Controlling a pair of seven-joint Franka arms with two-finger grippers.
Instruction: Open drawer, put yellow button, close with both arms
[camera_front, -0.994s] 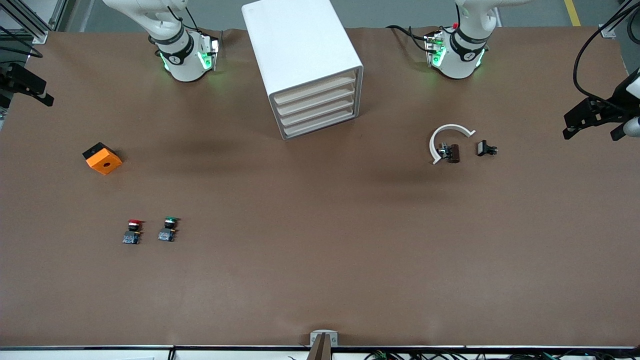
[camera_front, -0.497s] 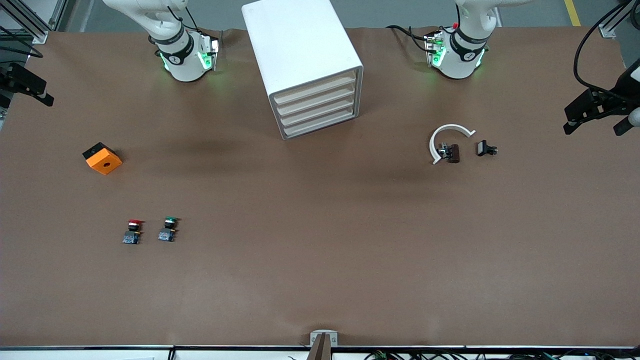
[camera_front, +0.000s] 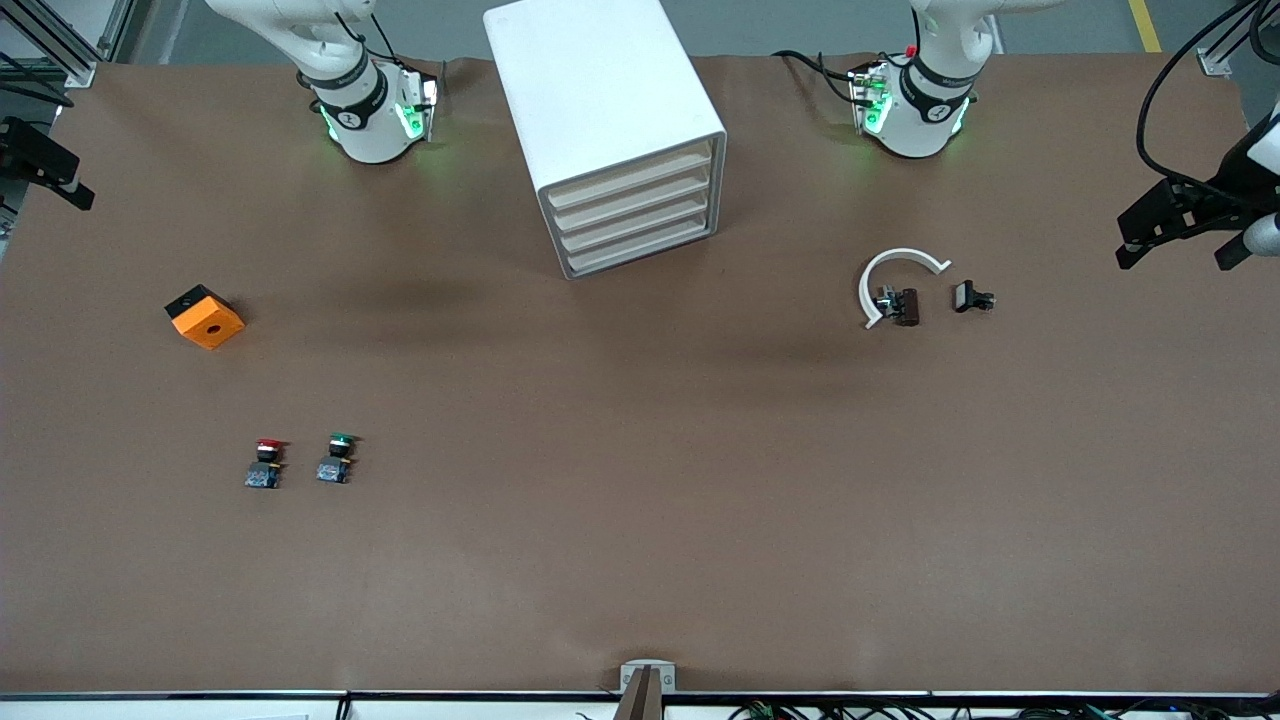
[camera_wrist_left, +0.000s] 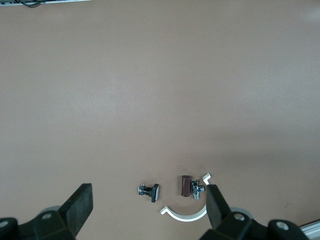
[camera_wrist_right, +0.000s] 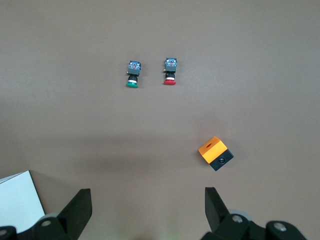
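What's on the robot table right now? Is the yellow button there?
Surface: brown table, flat.
Job's things: top drawer shut in white cabinet; yellow button: the orange block with a black end, on the table.
Clutter: red button, green button, white curved piece, two small dark parts.
Tools: left tool open over the left arm's table end; right tool open over the right arm's end.
Cables: black cables by left arm's base.
Surroundings: grey floor.

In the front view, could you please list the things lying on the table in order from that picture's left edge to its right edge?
Orange block → red-capped button → green-capped button → white drawer cabinet → white curved piece → small black part.
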